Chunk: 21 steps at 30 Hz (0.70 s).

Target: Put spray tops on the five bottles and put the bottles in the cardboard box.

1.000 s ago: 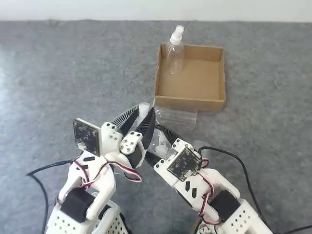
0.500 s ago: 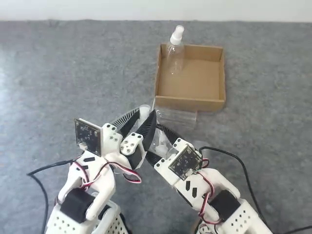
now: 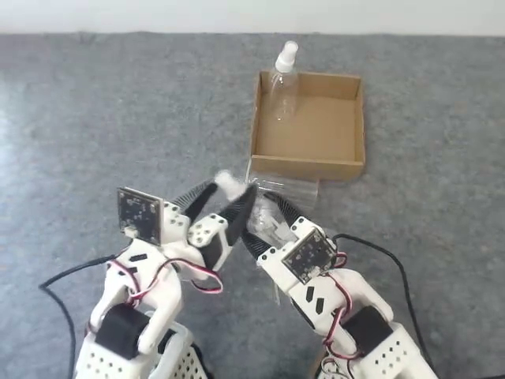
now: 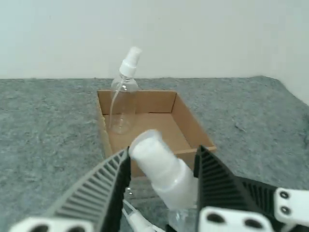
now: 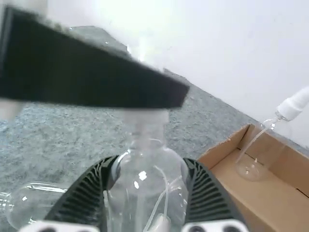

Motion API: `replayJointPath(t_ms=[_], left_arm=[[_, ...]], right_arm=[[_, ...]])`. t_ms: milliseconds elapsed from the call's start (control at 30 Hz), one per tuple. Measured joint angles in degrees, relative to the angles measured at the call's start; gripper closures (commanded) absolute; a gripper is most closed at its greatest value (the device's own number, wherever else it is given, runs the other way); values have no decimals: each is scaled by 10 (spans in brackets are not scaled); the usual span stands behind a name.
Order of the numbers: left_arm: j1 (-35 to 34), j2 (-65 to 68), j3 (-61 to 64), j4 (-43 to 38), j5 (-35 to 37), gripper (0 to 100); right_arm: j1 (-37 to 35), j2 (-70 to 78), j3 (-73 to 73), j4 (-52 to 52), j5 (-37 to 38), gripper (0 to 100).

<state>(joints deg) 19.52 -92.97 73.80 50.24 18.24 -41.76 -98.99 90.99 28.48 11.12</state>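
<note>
My left gripper is opening around a white spray top, which the left wrist view shows between the ribbed jaws as the spray top. Right beside it my right gripper is shut on a clear bottle. In the right wrist view the bottle stands upright between the jaws, with its neck just under the left gripper's black finger. The cardboard box lies beyond, and a capped bottle stands in its far left corner.
Clear uncapped bottles lie on the grey carpet just in front of the box's near wall; one bottle lies below the held bottle. Open carpet stretches to the left and right of the box.
Both grippers have shifted a little. The spray top has dropped slightly toward the near side, and the right gripper has brought the bottle closer under it.
</note>
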Motion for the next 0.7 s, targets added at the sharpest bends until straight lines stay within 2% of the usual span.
replayJointPath(t_ms=[100,267,500,700], left_arm=[[-35,0,-11,12,-18,754],[-51,0,-31,52,-23,729],[-48,0,-31,61,-25,731],[-4,0,-31,76,-29,732]], right_arm=[[0,0,0,1,0,983],[0,0,0,1,0,983],[0,0,0,1,0,983],[0,-1,0,1,0,984]])
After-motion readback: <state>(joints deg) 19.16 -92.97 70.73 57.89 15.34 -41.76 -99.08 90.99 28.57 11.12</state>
